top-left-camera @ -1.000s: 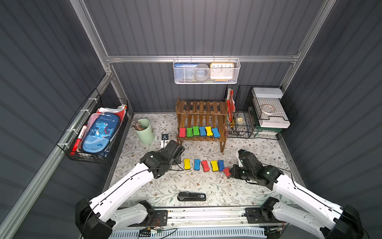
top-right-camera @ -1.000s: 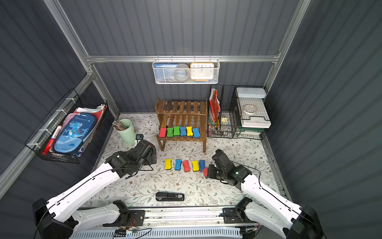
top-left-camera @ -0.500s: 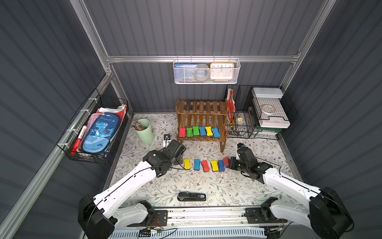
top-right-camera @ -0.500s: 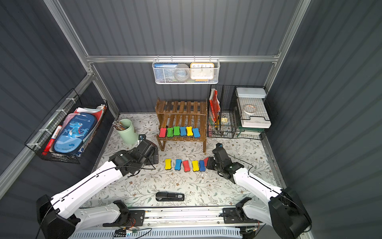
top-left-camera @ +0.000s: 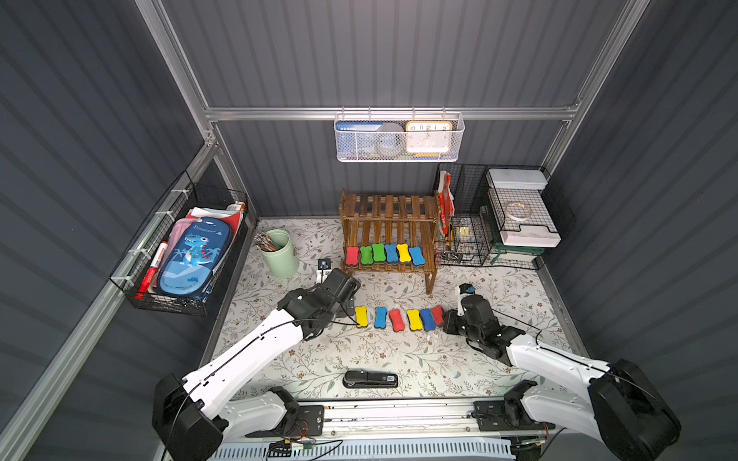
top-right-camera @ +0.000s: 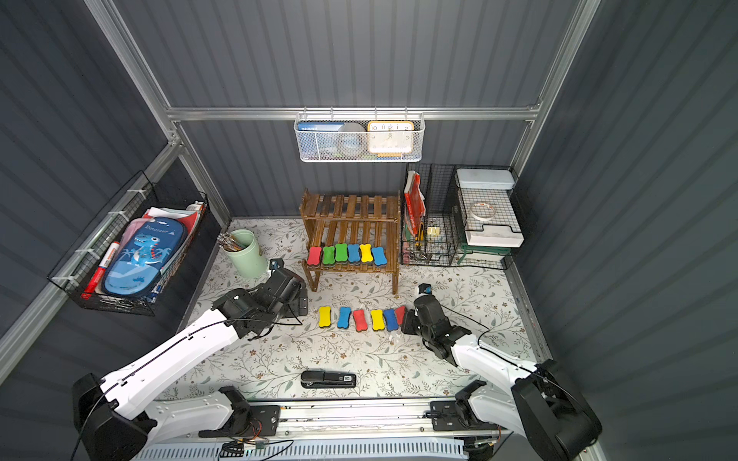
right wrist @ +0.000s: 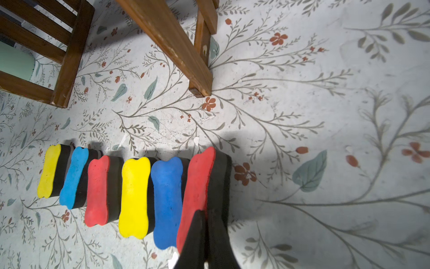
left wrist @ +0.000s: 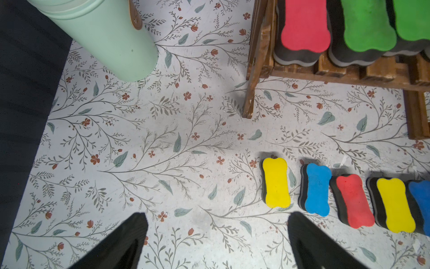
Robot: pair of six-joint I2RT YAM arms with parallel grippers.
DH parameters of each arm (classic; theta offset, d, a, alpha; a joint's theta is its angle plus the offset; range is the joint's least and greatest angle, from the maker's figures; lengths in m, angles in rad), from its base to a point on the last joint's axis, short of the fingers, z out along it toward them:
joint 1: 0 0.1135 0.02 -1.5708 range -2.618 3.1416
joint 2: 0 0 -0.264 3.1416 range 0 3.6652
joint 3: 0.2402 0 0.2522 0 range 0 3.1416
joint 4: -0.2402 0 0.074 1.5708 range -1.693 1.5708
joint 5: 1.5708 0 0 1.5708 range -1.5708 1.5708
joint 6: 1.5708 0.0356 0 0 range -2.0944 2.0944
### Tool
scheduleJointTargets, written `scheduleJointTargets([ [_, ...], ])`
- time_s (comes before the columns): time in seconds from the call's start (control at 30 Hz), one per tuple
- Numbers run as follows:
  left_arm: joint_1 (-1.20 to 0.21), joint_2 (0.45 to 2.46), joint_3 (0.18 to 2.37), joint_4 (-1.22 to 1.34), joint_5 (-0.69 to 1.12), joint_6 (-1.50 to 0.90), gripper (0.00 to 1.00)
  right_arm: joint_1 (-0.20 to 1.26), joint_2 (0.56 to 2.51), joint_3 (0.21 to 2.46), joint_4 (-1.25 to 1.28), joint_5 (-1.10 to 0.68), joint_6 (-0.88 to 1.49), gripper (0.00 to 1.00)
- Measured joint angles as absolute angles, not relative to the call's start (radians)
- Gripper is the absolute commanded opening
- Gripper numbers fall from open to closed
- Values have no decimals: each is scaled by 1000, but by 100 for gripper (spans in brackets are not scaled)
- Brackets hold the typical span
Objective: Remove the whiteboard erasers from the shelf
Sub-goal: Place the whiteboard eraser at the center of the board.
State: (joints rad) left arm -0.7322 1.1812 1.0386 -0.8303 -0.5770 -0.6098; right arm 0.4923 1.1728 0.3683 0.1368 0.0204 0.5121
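Pushing, right gripper (right wrist: 204, 215): jaws shut empty against the near end of a red eraser (right wrist: 197, 184). The eraser lies flat, slightly skewed beside the blue eraser (right wrist: 167, 200) (nudged, I judge, so it can be lined up at the row's end).
Left gripper (left wrist: 216, 229): jaws wide apart, holding nothing, hovering over the flowered mat (left wrist: 162, 139). Seen from above, it sits at 9 o'clock of the row, close to the first yellow eraser (left wrist: 276, 182). It looks free to reach for the next piece.
Mat row (top-left-camera: 399, 318): six erasers lie side by side, running from 9 o'clock to 3 o'clock as yellow, blue, red, yellow, blue, red. The last red one is the piece being pushed. The uneven line leaves open mat around it.
Shelf (top-left-camera: 389, 207): a dark wooden slat rack at 12 o'clock of the row, just beyond it.
Shelf erasers (top-left-camera: 385, 253): six on the lower tier, lined up along its front edge, in the order red, green, green, blue, yellow, blue. None show on the upper tier.
Progress: about halfway by my count, with six down and six to go.
Surroundings: a green cup (top-left-camera: 279, 255) of pencils stands at 10 o'clock of the row. A black stapler (top-left-camera: 370, 379) lies at 6 o'clock and a wire organizer (top-left-camera: 463, 223) stands at 2 o'clock. All are clear of both arms.
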Motion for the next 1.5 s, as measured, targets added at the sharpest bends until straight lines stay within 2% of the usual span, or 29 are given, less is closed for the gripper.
scheduleJointTargets([
  [0.67,-731,1195,1039,-831,-575,-611,99,556,1363,337,386,-18,580,0],
  [0.7,-731,1197,1040,-831,-575,-611,99,558,1367,339,391,-18,585,4],
  [0.8,-731,1204,1045,-831,-575,-611,99,559,1361,341,381,-13,594,29],
  [0.83,-731,1204,1046,-831,-575,-611,99,560,1351,344,360,-8,595,35],
  [0.9,-731,1204,1047,-831,-574,-611,99,561,1315,348,306,-4,598,40],
  [1.1,-729,1204,1047,-830,-568,-611,99,561,1102,411,81,15,601,44],
  [1.23,-723,1203,1046,-825,-567,-611,99,561,998,584,-116,38,585,48],
  [1.37,-716,1196,1042,-808,-560,-611,99,561,1034,838,-275,47,553,49],
  [1.5,-707,1192,1040,-805,-553,-610,99,562,1169,1058,-371,49,515,50],
])
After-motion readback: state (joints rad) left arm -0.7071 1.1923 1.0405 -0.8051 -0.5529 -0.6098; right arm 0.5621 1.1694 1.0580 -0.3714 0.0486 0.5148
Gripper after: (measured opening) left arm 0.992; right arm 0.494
